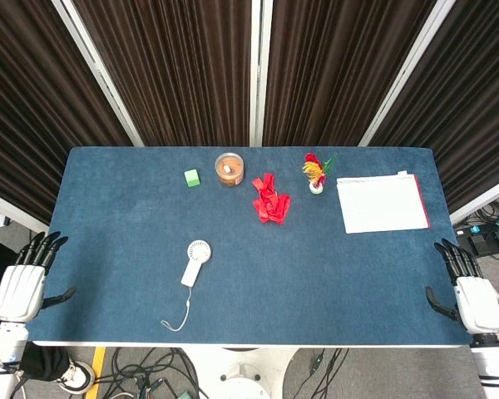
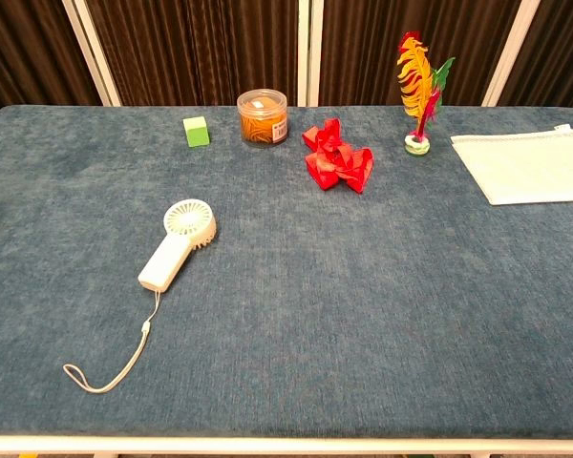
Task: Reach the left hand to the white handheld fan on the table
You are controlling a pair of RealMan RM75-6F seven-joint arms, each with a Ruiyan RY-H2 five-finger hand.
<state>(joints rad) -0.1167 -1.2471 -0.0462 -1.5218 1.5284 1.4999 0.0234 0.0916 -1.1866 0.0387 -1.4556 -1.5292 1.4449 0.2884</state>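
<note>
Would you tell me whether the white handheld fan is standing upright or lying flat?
Lying flat: the white handheld fan rests lengthwise on the blue table, its wrist strap trailing toward the near edge.

One white fan (image 2: 179,243), one green block (image 2: 197,131), one jar (image 2: 263,116), one red ribbon (image 2: 338,156), one feather ornament (image 2: 420,86), one white pouch (image 2: 525,164), two hands.

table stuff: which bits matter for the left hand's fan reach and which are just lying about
Job: white handheld fan with its wrist strap; left hand.

Lying about: green block, clear jar, red ribbon, feather toy, white mesh pouch.
</note>
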